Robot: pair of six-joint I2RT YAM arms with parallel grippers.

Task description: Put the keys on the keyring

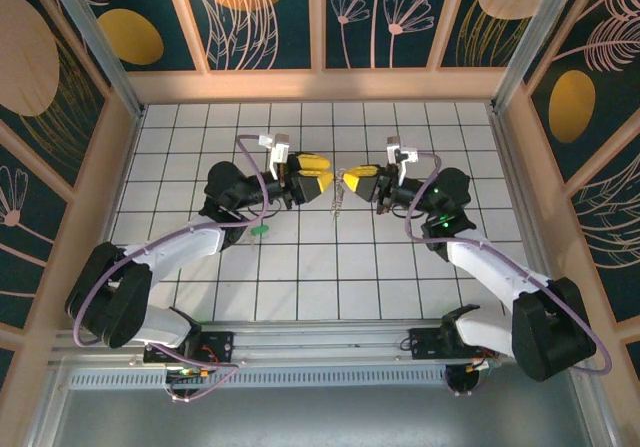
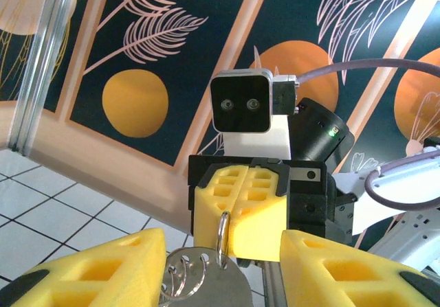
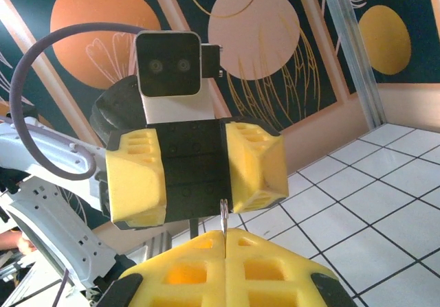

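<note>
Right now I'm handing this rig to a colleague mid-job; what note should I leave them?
Right pincer: shut on the keyring, held above the table.
Left pincer: open, facing it, fingers either side of the silvery keys hanging from the ring.
Green-headed key: lying on the tiles beside the left arm.
Done: ring lifted, some keys apparently on it.
Left: pick up the green key and thread it on.

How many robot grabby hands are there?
2. The left gripper is above the middle of the tiled table, jaws apart; the right gripper faces it from the right, shut on the keyring.
</note>
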